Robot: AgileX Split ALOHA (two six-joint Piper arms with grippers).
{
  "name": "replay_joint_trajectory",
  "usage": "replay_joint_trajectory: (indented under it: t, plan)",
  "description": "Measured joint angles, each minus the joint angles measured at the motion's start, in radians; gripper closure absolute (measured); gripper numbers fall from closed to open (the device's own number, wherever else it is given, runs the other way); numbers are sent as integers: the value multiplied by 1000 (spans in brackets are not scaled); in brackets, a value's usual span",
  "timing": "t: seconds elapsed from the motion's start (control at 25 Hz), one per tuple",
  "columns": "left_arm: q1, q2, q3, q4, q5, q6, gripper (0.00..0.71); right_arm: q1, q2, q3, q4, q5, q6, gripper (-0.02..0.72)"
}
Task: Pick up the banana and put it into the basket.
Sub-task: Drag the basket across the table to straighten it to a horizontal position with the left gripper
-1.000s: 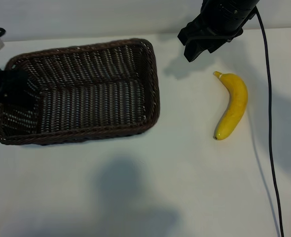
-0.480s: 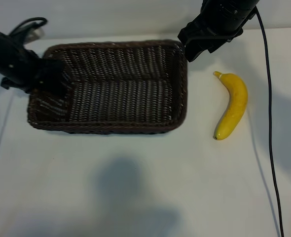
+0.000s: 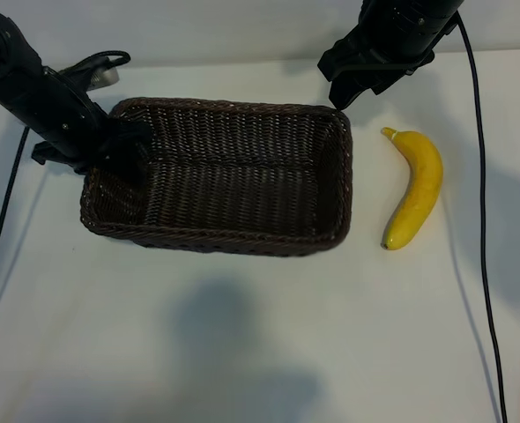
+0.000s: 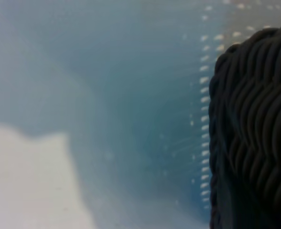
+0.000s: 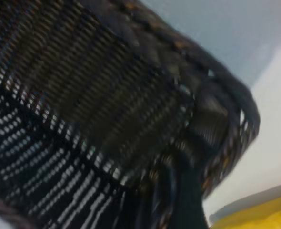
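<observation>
The setting is a robotics test bench rather than a home or shop. A plain white tabletop carries only staged props, a wicker basket and a banana just beside the basket. Black robot arms with trailing black cables reach in around the basket.
</observation>
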Motion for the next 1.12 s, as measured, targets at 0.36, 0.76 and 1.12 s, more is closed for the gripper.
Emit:
replay_joint_trajectory:
  t: [0.36,0.76,1.12]
  plan:
    - [1,0,0,32,-26,-50,546,0,0,0,-1,0,-1,164]
    - [1,0,0,31,-62,-94,546,0,0,0,-34,0,-2,164]
    - [1,0,0,1,-93,-100,546,0,0,0,-45,2,-1,164]
